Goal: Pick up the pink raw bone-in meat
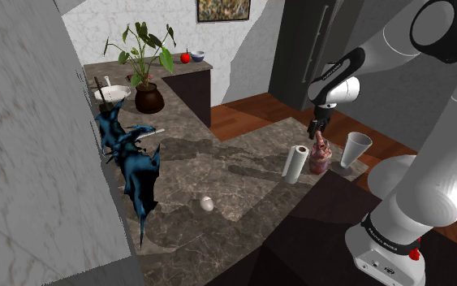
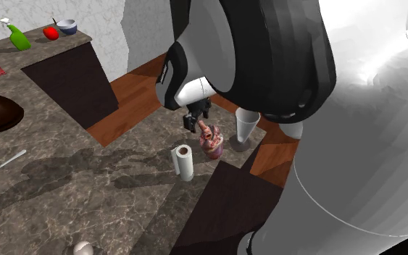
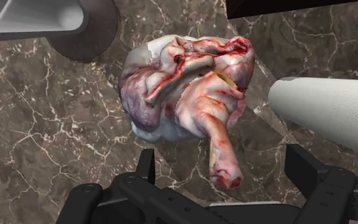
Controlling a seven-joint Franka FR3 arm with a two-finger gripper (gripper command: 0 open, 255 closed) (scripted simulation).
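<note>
The pink raw bone-in meat (image 1: pixel 321 154) (image 2: pixel 211 141) (image 3: pixel 184 89) stands on the dark marble counter (image 1: pixel 218 175) near its edge, between a paper towel roll and a white cup. One bone end sticks up toward the hand. My black gripper (image 1: pixel 319 130) (image 2: pixel 195 119) (image 3: pixel 222 159) hangs directly above the meat. In the wrist view its fingers (image 3: pixel 147 165) stand apart on either side of the bone tip without touching it, so the gripper is open and holds nothing.
A paper towel roll (image 1: pixel 296 162) (image 2: pixel 185 161) (image 3: pixel 330 114) stands close beside the meat, a white cup (image 1: pixel 354 150) (image 2: pixel 246 127) on the other side. Farther off are an egg (image 1: pixel 207 204), a blue jagged figure (image 1: pixel 137 162) and a potted plant (image 1: pixel 148 97).
</note>
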